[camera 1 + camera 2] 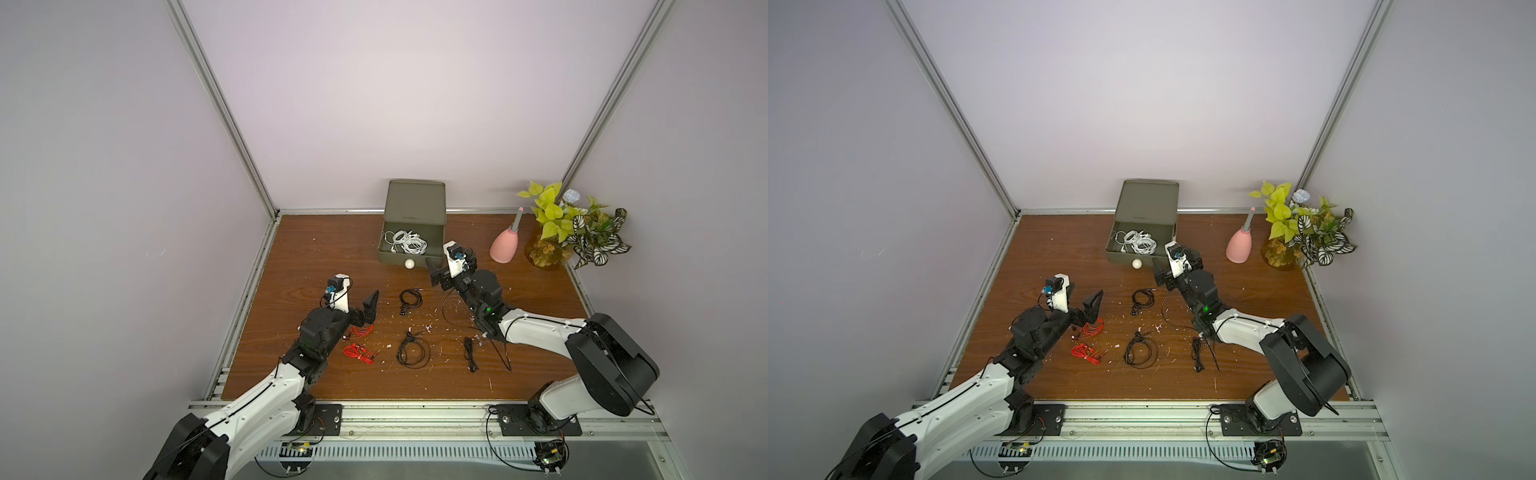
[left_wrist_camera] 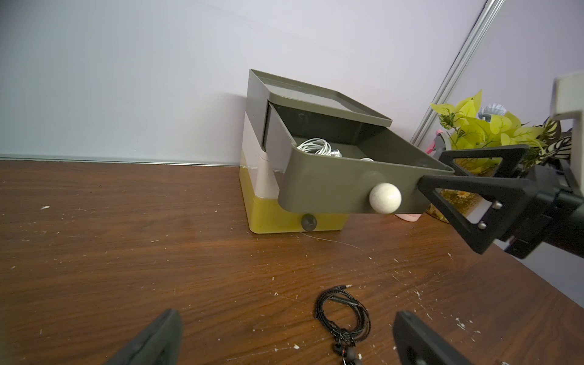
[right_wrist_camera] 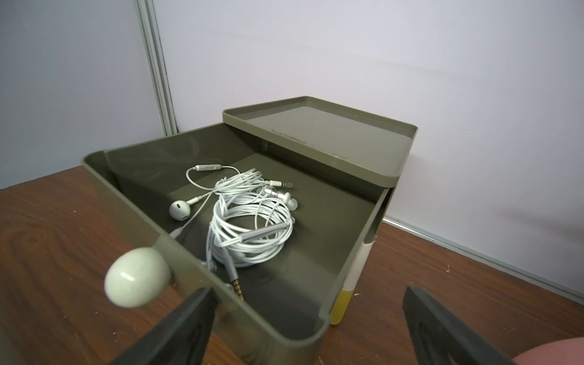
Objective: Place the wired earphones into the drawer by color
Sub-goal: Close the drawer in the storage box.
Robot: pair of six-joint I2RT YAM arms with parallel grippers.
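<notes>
The drawer [image 1: 413,199] box stands at the back of the table, its olive top drawer [image 3: 132,189] pulled out by the white knob [image 1: 409,264]. White wired earphones [image 1: 407,243] lie coiled inside it [image 3: 249,227]. Three black bundles [image 1: 410,300] [image 1: 412,352] [image 1: 470,353] and two red ones [image 1: 360,331] [image 1: 358,353] lie on the wood. My right gripper [image 3: 308,290] is open, straddling the open drawer's front right corner [image 1: 442,259]. My left gripper [image 1: 361,291] is open above the table, with a black bundle [image 2: 343,316] just ahead between its fingers.
A pink bottle [image 1: 503,247] and a potted plant [image 1: 573,232] stand at the back right, close to the right arm. White crumbs are scattered over the wooden table [image 1: 316,257]. The cream and yellow lower drawers [image 2: 278,218] are closed.
</notes>
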